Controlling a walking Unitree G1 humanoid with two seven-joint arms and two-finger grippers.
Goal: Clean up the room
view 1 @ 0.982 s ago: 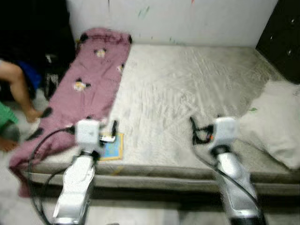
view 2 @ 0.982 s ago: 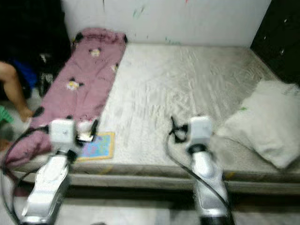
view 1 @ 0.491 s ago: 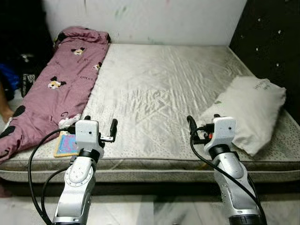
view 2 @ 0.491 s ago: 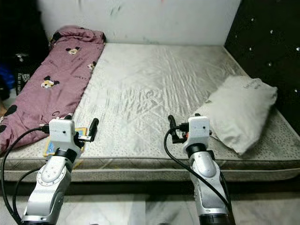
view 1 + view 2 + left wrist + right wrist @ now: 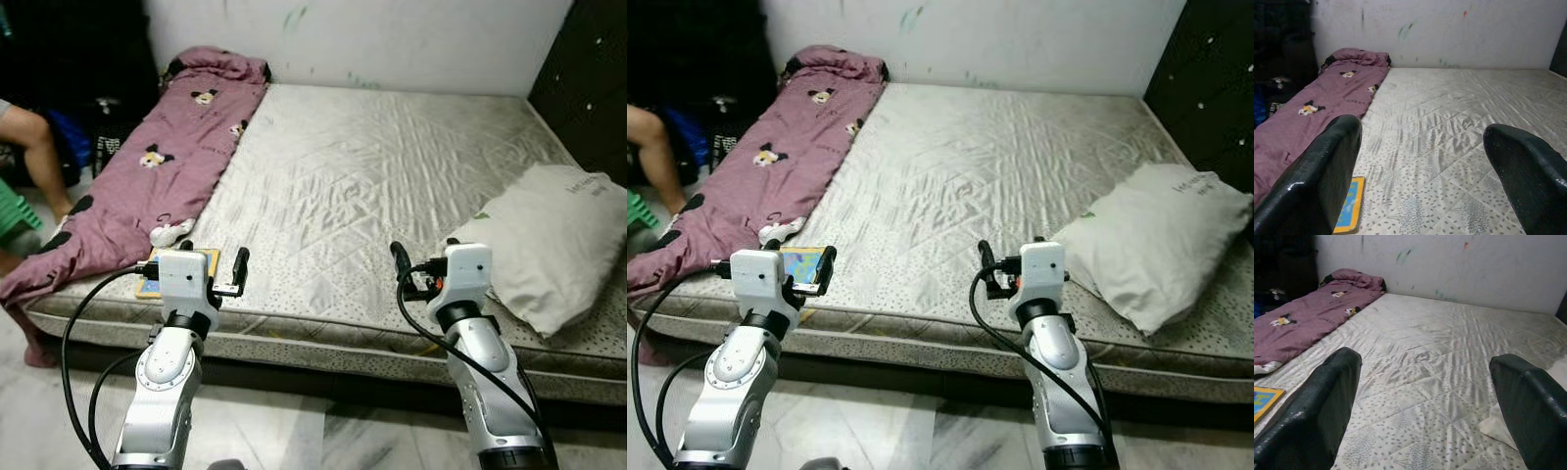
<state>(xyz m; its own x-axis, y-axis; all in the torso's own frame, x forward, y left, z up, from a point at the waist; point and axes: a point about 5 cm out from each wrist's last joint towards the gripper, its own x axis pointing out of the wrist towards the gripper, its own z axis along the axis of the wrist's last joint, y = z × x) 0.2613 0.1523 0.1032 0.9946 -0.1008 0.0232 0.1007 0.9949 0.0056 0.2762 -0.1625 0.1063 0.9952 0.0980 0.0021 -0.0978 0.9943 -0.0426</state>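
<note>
A mauve blanket (image 5: pixel 167 166) with cartoon mice lies along the left side of a grey mattress (image 5: pixel 372 166) and hangs off its front left corner. A white pillow (image 5: pixel 549 240) rests at the mattress's right edge. A small colourful book (image 5: pixel 803 264) lies flat near the front left edge. My left gripper (image 5: pixel 1425 147) is open and empty, hovering just above and to the right of the book. My right gripper (image 5: pixel 1427 382) is also open and empty over the front edge, with the pillow close on its right.
A person's bare leg (image 5: pixel 39 147) shows at the far left beside the bed, near a green object (image 5: pixel 12 211). A dark studded panel (image 5: pixel 588 69) rises on the right. Pale tiled floor (image 5: pixel 294 431) lies between me and the bed.
The whole picture has swung left and then back right, so the camera moved. Both arms keep the same pose with fingers open. The picture is sharper now.
</note>
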